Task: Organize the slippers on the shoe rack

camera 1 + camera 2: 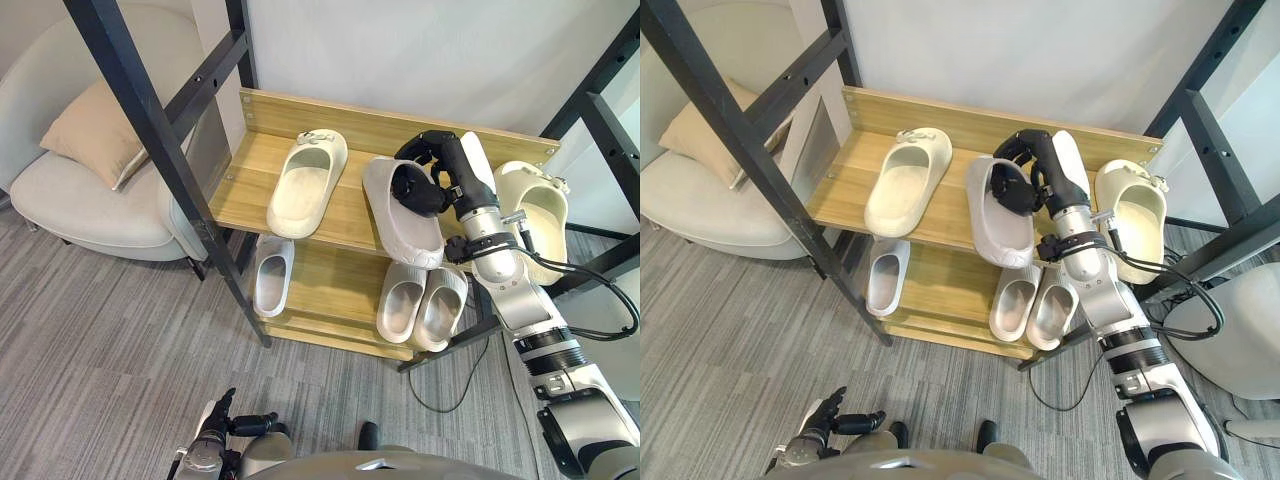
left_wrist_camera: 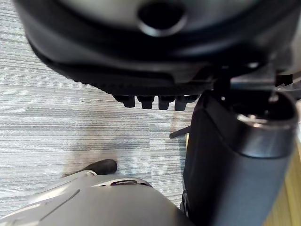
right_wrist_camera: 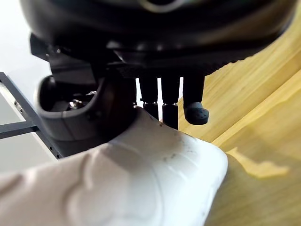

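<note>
left hand (image 1: 214, 438) hangs low, relaxed. lower shelf (image 1: 325, 285) carries a lone grey slipper (image 1: 272, 275) and a grey pair (image 1: 420, 303). on the top shelf (image 1: 245, 185), right hand (image 1: 418, 188) clasps a tilted grey slipper (image 1: 405, 238) between two cream slippers (image 1: 305, 185); pairing looks unfinished.

Wooden shoe rack (image 1: 236, 190), two shelves. Up top, a cream slipper (image 1: 307, 183) sits left. A big grey slipper (image 1: 400, 225) lies in the middle, poking past the front edge, and a second cream slipper (image 1: 535, 215) is at the right end. Below, a lone grey slipper (image 1: 272, 275) left, a grey pair (image 1: 402, 300) right, side by side.
</note>
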Controlling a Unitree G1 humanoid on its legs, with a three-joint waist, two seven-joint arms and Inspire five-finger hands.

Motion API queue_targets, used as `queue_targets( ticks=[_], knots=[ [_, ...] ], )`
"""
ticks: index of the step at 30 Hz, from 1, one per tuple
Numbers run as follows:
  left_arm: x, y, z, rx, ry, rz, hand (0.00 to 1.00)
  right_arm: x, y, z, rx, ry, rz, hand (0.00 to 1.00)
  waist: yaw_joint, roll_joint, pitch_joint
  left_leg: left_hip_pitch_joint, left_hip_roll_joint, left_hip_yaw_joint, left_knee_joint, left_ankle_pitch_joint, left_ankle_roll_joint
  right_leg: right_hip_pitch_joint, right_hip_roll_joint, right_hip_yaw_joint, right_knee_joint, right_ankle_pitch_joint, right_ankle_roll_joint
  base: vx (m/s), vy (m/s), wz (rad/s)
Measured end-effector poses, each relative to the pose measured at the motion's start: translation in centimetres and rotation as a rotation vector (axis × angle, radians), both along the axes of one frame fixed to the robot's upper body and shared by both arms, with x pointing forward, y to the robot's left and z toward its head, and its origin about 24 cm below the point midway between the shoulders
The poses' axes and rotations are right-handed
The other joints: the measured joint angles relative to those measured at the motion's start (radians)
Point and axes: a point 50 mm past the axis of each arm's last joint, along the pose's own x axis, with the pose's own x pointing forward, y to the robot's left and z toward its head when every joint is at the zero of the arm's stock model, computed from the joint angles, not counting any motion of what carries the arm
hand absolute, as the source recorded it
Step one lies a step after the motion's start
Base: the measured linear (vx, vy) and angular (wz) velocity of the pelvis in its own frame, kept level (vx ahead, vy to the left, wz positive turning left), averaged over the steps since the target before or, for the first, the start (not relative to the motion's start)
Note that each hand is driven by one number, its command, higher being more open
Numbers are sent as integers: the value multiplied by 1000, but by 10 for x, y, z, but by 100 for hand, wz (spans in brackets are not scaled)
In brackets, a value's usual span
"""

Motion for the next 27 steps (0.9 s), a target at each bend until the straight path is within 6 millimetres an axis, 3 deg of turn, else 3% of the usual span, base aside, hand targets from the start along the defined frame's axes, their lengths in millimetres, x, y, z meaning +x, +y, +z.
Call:
queue_targets(
  ticks=[5,7,12,15,17,22,27],
  knots=[
    [-1,0,0,-5,2,2,100,-17,7,2,9,-32,45,0,-15,0,0,3,0,2,0,0,0,2,-1,0,1,2,2,0,0,-1],
    [-1,1,0,-5,5,2,100,-24,12,12,18,-82,72,0,-24,1,0,8,0,5,0,-1,1,5,-2,3,1,3,2,-2,0,-6],
    [-3,0,-1,-8,16,1,100,-55,28,63,54,-349,195,0,-35,8,-4,23,0,13,-1,-4,0,14,-2,9,6,3,2,-16,2,-4],
    [-3,-1,-2,-11,21,-2,100,-72,40,78,104,-445,303,0,-36,14,-7,28,0,16,-1,-4,0,14,-3,10,9,3,2,-7,2,-3],
    [-5,-3,-3,-13,31,-8,100,-90,58,87,193,-494,457,0,-35,22,-19,33,0,22,-2,-4,0,16,-3,13,10,3,2,-13,3,-7],
    [-8,-6,-5,-17,49,-27,100,-104,93,76,277,-404,707,0,-34,33,-48,35,0,27,0,-4,0,18,-4,16,10,2,1,-17,-2,-4],
    [-9,-7,-5,-18,56,-34,100,-114,128,54,356,-177,975,0,-27,38,-57,38,-2,20,0,-2,0,25,-6,8,10,0,0,-8,-1,2]
  ],
)
